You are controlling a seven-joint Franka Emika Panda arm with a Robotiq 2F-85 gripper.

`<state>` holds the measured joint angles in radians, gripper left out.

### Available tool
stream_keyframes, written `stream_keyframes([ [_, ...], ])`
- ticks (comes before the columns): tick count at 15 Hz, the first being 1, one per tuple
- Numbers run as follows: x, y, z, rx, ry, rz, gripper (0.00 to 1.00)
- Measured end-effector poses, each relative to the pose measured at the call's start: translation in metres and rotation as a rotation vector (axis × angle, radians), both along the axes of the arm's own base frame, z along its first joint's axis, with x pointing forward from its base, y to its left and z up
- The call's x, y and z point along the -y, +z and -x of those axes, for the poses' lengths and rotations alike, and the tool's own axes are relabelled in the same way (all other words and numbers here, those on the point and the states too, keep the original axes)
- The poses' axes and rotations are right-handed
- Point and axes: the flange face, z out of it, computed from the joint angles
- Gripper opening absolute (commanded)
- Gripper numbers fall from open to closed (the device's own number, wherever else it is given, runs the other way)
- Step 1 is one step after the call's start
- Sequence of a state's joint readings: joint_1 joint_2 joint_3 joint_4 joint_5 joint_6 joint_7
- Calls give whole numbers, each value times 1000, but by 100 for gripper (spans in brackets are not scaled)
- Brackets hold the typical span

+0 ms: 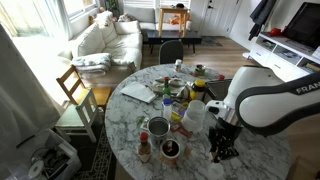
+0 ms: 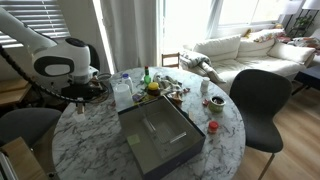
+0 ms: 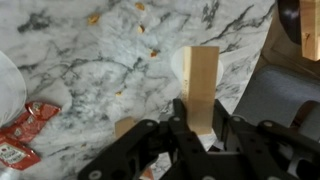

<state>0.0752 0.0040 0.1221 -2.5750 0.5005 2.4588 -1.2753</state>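
Note:
In the wrist view my gripper is shut on a pale wooden block, a long rectangular piece held between both fingers over the white marble table. A second small wooden piece lies just beside the left finger. A red sauce packet lies on the marble to the left. In both exterior views the gripper hangs low over the table's edge zone, and the end of the block shows there below the fingers.
The round table carries clutter: a glass, a dark cup, a small bottle, a white jug and a grey tray. A dark chair and a wooden chair stand around it.

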Motion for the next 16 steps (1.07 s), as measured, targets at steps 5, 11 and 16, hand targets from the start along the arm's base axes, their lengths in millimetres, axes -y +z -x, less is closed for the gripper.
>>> stream_keyframes([
  [5,12,3,1,80,151,-96,31],
  [11,17,1,2,82,153,-103,8],
  [16,51,0,-11,139,199,-295,8],
])
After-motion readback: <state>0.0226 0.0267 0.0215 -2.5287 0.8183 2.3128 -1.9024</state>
